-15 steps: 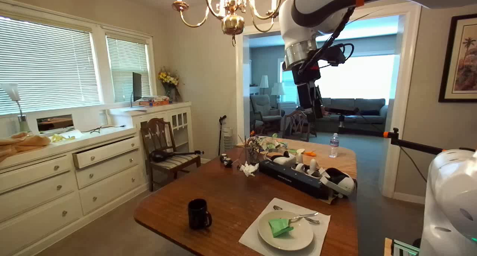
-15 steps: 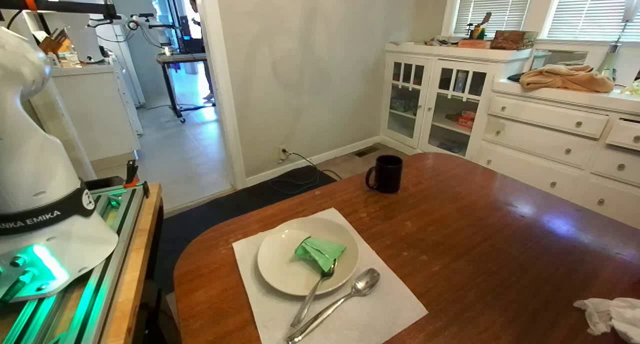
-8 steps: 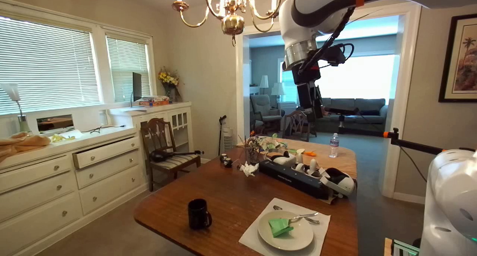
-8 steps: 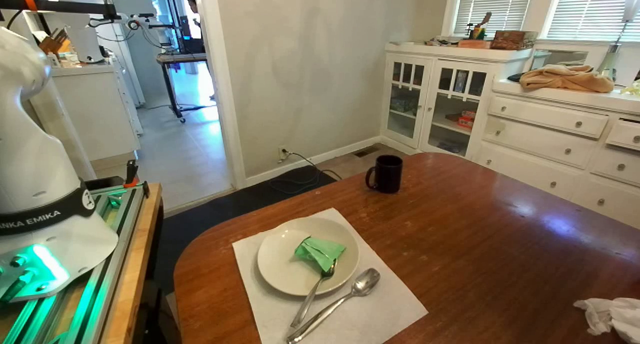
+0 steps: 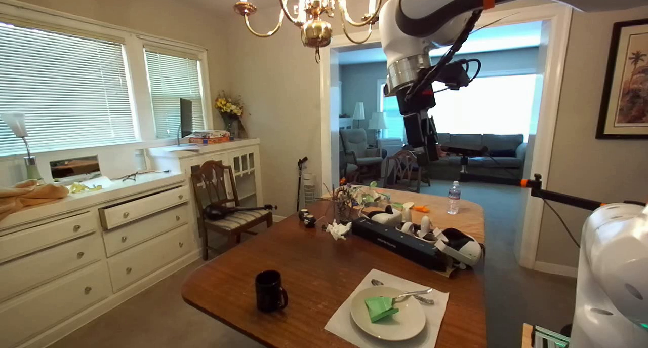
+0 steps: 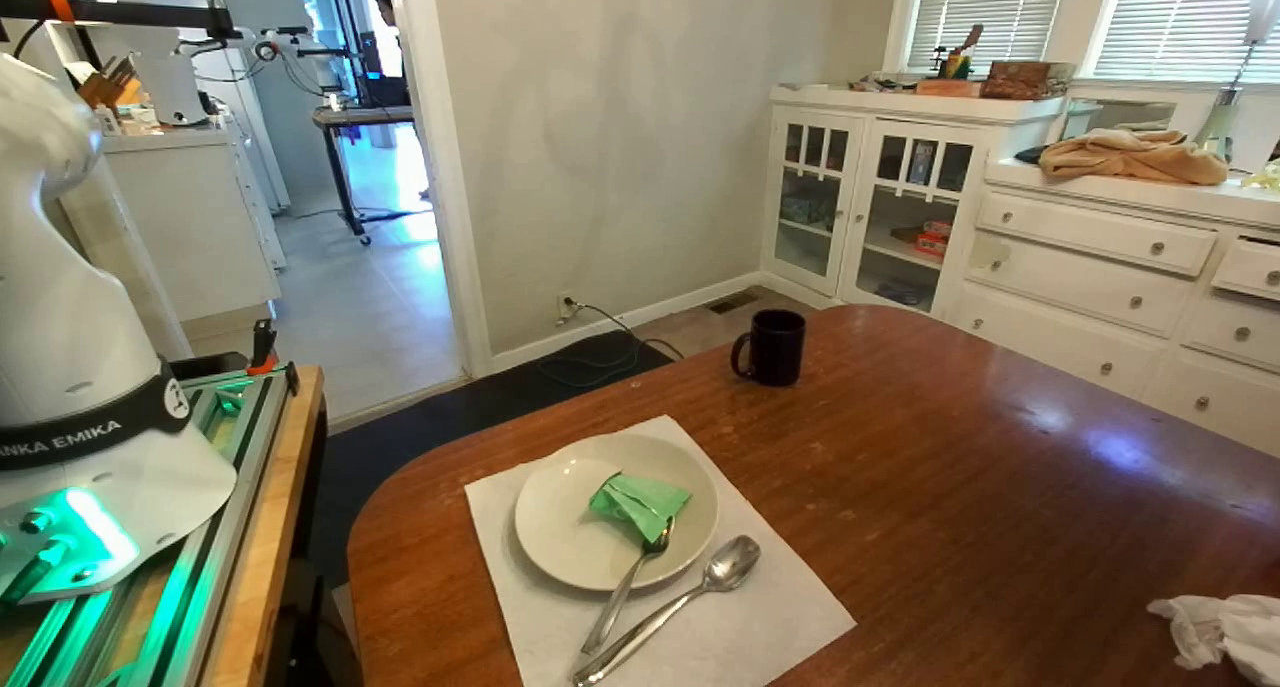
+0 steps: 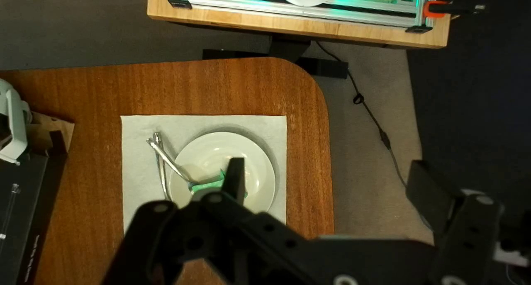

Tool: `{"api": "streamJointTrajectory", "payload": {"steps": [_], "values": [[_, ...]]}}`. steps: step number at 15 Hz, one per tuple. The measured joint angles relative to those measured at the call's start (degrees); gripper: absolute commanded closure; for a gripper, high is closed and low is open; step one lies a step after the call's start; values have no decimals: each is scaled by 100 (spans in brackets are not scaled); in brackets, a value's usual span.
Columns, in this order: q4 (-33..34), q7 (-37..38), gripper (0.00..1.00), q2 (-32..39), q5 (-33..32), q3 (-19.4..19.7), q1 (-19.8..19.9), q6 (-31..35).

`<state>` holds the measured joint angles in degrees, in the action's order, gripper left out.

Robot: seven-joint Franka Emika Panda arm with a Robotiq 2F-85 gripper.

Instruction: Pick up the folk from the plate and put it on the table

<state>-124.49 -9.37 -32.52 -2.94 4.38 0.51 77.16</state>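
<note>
The fork is a thin silvery utensil, seen in both exterior views (image 5: 412, 293) (image 6: 620, 599) and the wrist view (image 7: 169, 159). Its head rests on the white plate (image 5: 363, 321) (image 6: 545, 532) (image 7: 259, 162), partly under the green folded napkin (image 5: 379, 308) (image 6: 638, 502) (image 7: 207, 186). Its handle slopes over the rim. The plate lies on a white paper sheet on the dark-brown table (image 5: 228, 277) (image 6: 950, 487) (image 7: 308, 152). My gripper (image 5: 426, 159) is high above the table, well away from the plate. In the wrist view the gripper (image 7: 325, 173) is open and empty, fingers wide apart.
A silver spoon (image 6: 728, 563) lies beside the plate, close to the fork's handle. A black mug (image 5: 269, 291) (image 6: 778, 347) stands on the table. A long black box (image 5: 397, 242) with white headsets, a crumpled tissue (image 5: 338, 230) and a bottle (image 5: 454, 198) are farther along. A chandelier (image 5: 316, 31) hangs nearby.
</note>
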Motion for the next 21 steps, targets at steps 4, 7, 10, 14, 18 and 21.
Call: {"api": "streamJointTrajectory", "payload": {"steps": [4, 7, 10, 14, 18, 21], "values": [[-49, -211, 0, 228, -20, 178, 15, 611], [-76, -889, 0, 721, -67, 571, 62, 1318], [-86, -1615, 0, 1324, -131, 894, 154, 1903], [-252, -2054, 0, 2021, -331, 997, 359, 2989], [-524, -2059, 0, 2530, -390, 1001, 579, 3895], [-538, -1987, 0, 2794, -333, 1007, 731, 3919]]}}
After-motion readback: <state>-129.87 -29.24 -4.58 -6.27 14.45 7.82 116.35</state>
